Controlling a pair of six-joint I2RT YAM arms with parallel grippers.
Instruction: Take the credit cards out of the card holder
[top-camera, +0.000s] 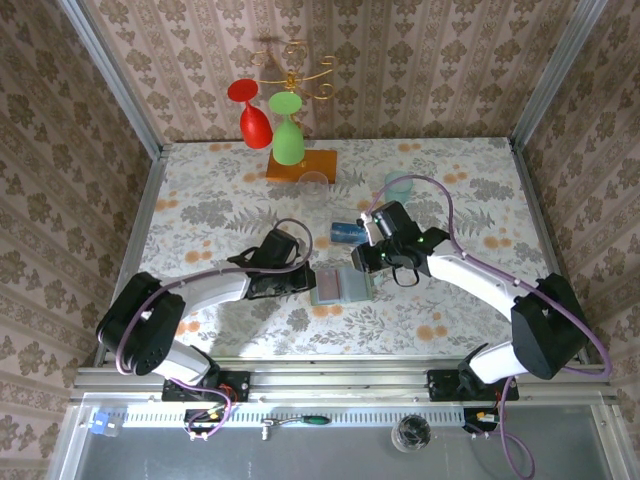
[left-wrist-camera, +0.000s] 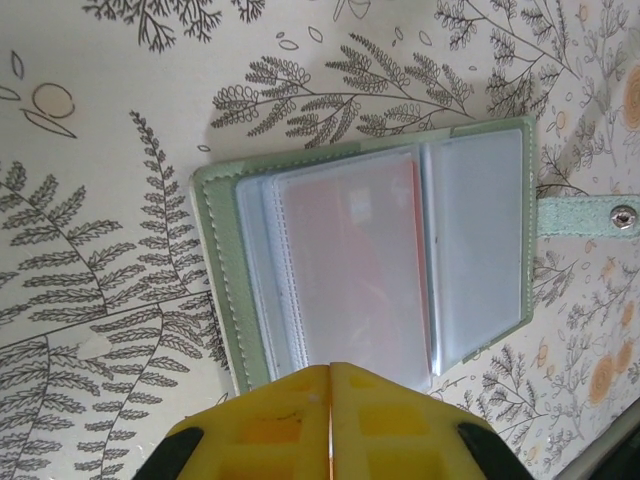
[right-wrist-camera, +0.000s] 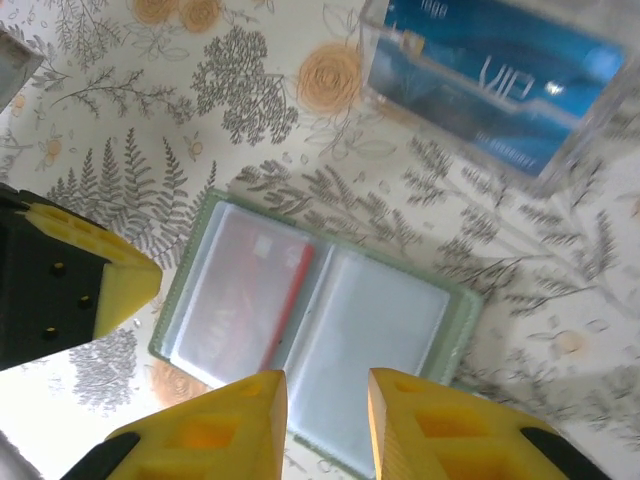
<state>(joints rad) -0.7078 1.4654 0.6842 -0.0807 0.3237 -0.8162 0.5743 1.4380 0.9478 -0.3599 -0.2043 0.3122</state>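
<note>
The left gripper has its two yellow fingers pressed together, only a thin seam between them, and their tips sit at the near edge of the card holder. It cannot be told whether they pinch that edge or merely rest on it. The holder lies open flat on the flowered table straight ahead of those tips, its clear sleeves facing up. The red card is tucked in the sleeve directly beyond the fingers. A pale green strap with a metal snap juts from the holder's far-right side. In the top view the left gripper meets the holder at its left edge, while the right gripper hangs at its upper right corner. In the right wrist view the right gripper is released, with a plain gap between its fingers, and it hovers over one long edge of the holder. The red card lies ahead of it and to the left, and the empty sleeve lies straight ahead. The other gripper's yellow tip is just beside the holder on the left. The blue card rests farther ahead and to the right of the right gripper, apart from the holder, inside a clear plastic case. A pale teal cup stands beyond the right gripper.
</note>
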